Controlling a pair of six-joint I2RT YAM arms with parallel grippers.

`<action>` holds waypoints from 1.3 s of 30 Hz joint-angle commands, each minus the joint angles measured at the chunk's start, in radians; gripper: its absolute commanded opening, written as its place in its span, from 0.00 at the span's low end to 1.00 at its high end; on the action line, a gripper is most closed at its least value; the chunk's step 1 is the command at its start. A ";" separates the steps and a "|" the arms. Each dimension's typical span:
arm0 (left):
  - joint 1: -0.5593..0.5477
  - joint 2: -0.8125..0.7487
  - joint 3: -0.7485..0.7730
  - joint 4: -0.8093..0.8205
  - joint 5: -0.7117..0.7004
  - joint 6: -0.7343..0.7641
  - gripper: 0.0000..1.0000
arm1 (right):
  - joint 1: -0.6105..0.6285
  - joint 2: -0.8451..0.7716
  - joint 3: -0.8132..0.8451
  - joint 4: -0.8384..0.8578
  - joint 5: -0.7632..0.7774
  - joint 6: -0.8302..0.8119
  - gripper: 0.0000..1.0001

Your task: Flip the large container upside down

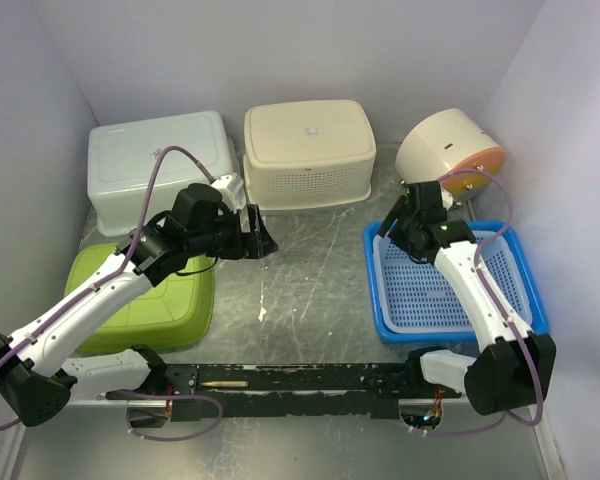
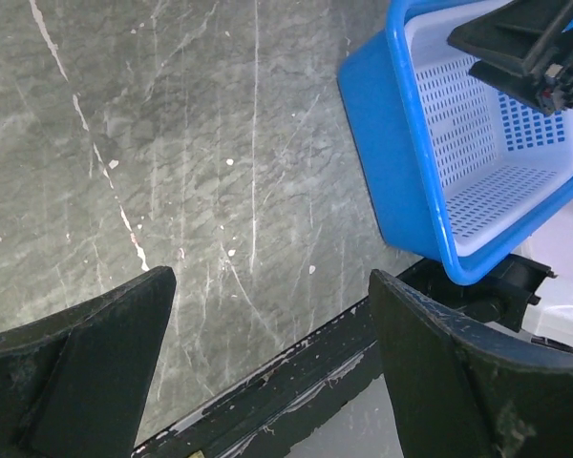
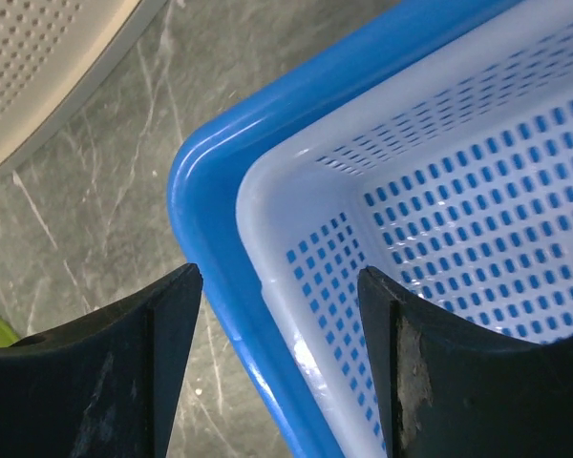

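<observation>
While the large blue container (image 1: pixel 378 300) sat upright on the right side of the table (image 1: pixel 310 260), the right gripper (image 1: pixel 390 228) hung over its far-left corner. Jaws were spread. In the right wrist view, the right gripper (image 3: pixel 277 281) straddled the blue rim (image 3: pixel 210 172): one finger (image 3: pixel 124 372) was outside over the table, the other (image 3: pixel 477 382) over the white perforated liner (image 3: pixel 458 219) nested inside. Contact with the rim could not be determined.

The left gripper (image 1: pixel 263 240) was over bare table near the centre, left of the container and well apart from it. Its jaws were also spread, with nothing between them. In the left wrist view, the left gripper (image 2: pixel 272 286) framed only tabletop, with the container's blue wall (image 2: pixel 382 143) at upper right.

Other items noted:
- A white bin (image 1: pixel 160 160) stood far left.
- A cream basket (image 1: pixel 308 150) stood far centre.
- A green tub (image 1: pixel 170 295) stood near left, partly under the left arm.
- A round cream container (image 1: pixel 445 145) lay on its side far right, just beyond the blue one.
</observation>
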 commanded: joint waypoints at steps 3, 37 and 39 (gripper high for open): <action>-0.008 -0.012 0.011 0.004 -0.050 0.007 0.94 | -0.007 0.053 -0.066 0.131 -0.122 -0.047 0.65; -0.010 -0.023 -0.009 0.015 -0.030 0.001 0.94 | -0.021 0.160 -0.088 0.198 -0.137 -0.228 0.36; -0.011 -0.025 -0.009 0.015 -0.031 0.001 0.94 | -0.021 0.134 -0.057 0.181 -0.156 -0.225 0.26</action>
